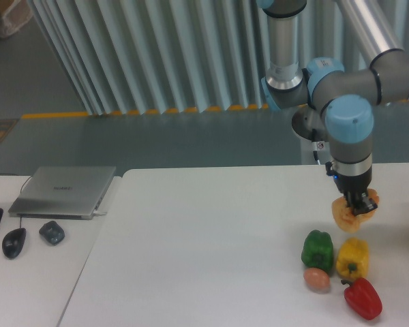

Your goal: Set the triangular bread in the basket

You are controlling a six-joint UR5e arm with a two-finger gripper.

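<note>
triangular bread: orange-tan lump, lifted clear of the desk, hanging above the vegetable cluster at the right. gripper: pointing down, clamped on the bread's upper part, bread showing below and to both sides of it. beneath: yellow pepper, green pepper just beside it, small brown egg touching the green pepper, red pepper nearest the camera. far left: closed laptop, two mice.

Arm bent down, fingers clamped on load.
</note>
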